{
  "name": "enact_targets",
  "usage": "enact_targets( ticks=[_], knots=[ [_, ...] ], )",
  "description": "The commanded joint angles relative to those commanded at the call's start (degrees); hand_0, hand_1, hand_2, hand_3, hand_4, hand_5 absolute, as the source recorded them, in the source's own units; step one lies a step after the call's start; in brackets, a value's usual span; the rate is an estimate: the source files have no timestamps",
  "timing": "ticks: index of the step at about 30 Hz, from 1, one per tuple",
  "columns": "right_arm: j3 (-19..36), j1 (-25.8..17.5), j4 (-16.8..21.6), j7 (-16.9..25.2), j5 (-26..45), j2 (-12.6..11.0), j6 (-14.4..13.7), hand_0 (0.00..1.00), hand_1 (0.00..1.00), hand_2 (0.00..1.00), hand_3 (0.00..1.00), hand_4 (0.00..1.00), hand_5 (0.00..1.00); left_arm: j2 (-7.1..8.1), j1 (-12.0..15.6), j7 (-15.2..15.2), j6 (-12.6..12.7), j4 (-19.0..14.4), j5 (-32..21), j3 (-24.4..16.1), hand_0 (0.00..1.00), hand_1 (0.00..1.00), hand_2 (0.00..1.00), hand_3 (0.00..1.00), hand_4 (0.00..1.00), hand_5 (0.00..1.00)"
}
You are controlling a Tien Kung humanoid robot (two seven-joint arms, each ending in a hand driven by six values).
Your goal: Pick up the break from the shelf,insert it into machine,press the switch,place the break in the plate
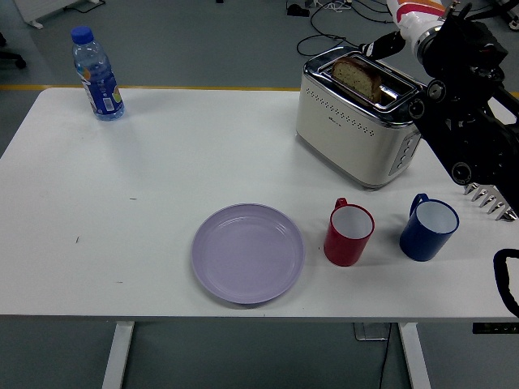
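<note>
- Brown bread slice [357,77] seated low in slot of cream and chrome toaster [357,130], far right on white table [162,178].
- Right hand [388,42] just above toaster's far end, black fingers [381,44] loosely spread, clear of bread.
- Lilac round plate [247,253] near centre, bare.
- Red mug [349,233] and blue mug [428,227] right of plate.
- Blue-capped water bottle [96,74] far left.

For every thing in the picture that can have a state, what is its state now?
Bread slice: sunk in the toaster slot, only its top showing.
Toaster: upright, loaded.
Water bottle: upright, blue cap on.
Purple plate: empty.
Red mug: upright, empty.
Blue mug: upright, empty.
Right hand: above the toaster, holding nothing.
</note>
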Motion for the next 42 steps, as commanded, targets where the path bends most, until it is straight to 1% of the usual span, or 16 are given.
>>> enact_targets(
  ticks=[3,4,5,10,11,14,15,16,17,22,23,28,29,33,41,42],
  knots=[
    [0.16,-1.61,3.28,0.50,2.72,-2.00,-1.96,0.839,0.828,0.986,0.998,0.805,0.198,-0.07,0.03,0.01,-0.03,0.00,0.25,-0.37,0.664,0.612,0.618,0.597,0.375,0.977],
    [0.24,-2.46,4.80,0.89,4.47,-2.96,-3.35,0.839,0.828,0.986,0.998,0.805,0.198,-0.13,0.03,0.02,-0.04,0.00,0.41,-0.62,0.664,0.612,0.618,0.597,0.375,0.977],
    [0.34,-3.36,6.39,1.17,6.60,-3.99,-4.95,0.778,0.759,0.869,0.901,0.667,0.225,-0.17,0.02,0.02,-0.05,0.00,0.52,-0.78,0.664,0.613,0.618,0.596,0.371,0.973],
    [1.65,-8.60,13.42,3.41,15.01,-9.45,-11.17,0.778,0.759,0.869,0.901,0.667,0.225,-0.38,-0.07,-0.04,-0.06,0.00,0.85,-1.37,0.664,0.613,0.618,0.596,0.371,0.973],
    [1.87,-9.60,14.55,3.76,16.26,-10.35,-12.11,0.608,0.598,0.672,0.808,0.593,0.266,-0.40,-0.07,-0.06,-0.06,0.00,0.89,-1.44,0.664,0.612,0.617,0.595,0.369,0.972],
    [3.69,-14.14,18.69,5.89,20.19,-14.02,-15.79,0.608,0.598,0.672,0.808,0.593,0.266,-0.52,-0.14,-0.12,-0.08,0.00,0.86,-1.66,0.664,0.612,0.617,0.595,0.369,0.972],
    [4.18,-15.54,19.80,6.38,20.89,-14.98,-16.20,0.608,0.598,0.672,0.808,0.593,0.266,-0.57,-0.14,-0.09,-0.09,0.00,1.03,-1.86,0.664,0.612,0.617,0.595,0.369,0.972],
    [4.40,-16.41,20.36,6.60,21.20,-15.43,-16.38,0.608,0.598,0.672,0.808,0.593,0.266,-0.59,-0.14,-0.08,-0.09,0.00,1.11,-1.95,0.664,0.612,0.617,0.595,0.369,0.972],
    [5.09,-17.77,21.45,6.88,21.68,-16.40,-16.51,0.442,0.470,0.537,0.776,0.581,0.334,-0.65,-0.11,-0.04,-0.12,0.00,1.29,-2.11,0.664,0.612,0.617,0.595,0.369,0.973],
    [6.86,-24.49,25.18,7.30,22.64,-19.77,-15.71,0.442,0.470,0.537,0.776,0.581,0.334,-1.07,0.23,0.27,-0.22,0.00,2.36,-3.60,0.664,0.612,0.617,0.595,0.369,0.973],
    [6.90,-25.61,25.54,7.33,22.58,-20.16,-15.46,0.357,0.393,0.470,0.768,0.579,0.384,-1.19,0.31,0.38,-0.24,0.00,2.91,-4.21,0.662,0.615,0.622,0.594,0.365,0.970],
    [6.97,-28.83,26.95,7.79,21.77,-21.43,-14.74,0.357,0.393,0.470,0.768,0.579,0.384,-1.59,0.51,0.79,-0.35,0.00,5.16,-6.68,0.662,0.615,0.622,0.594,0.365,0.970],
    [7.23,-29.48,27.52,7.93,21.41,-21.71,-14.84,0.351,0.387,0.463,0.765,0.570,0.414,-1.70,0.56,0.95,-0.40,0.00,5.82,-7.39,0.662,0.621,0.636,0.596,0.365,0.969],
    [8.51,-31.36,29.42,8.64,21.22,-22.65,-15.21,0.351,0.387,0.463,0.765,0.570,0.414,-2.03,0.72,1.27,-0.74,0.00,7.57,-9.58,0.662,0.621,0.636,0.596,0.365,0.969],
    [10.17,-34.96,32.70,10.10,22.79,-24.11,-15.48,0.335,0.367,0.450,0.764,0.564,0.415,-2.27,1.09,0.54,-0.43,0.00,8.32,-12.49,0.662,0.631,0.644,0.602,0.362,0.963],
    [10.54,-35.81,33.52,10.40,23.12,-24.32,-15.47,0.321,0.354,0.435,0.761,0.557,0.406,-2.33,1.07,0.08,-0.30,0.00,7.60,-12.42,0.662,0.649,0.675,0.615,0.361,0.961]
  ],
)
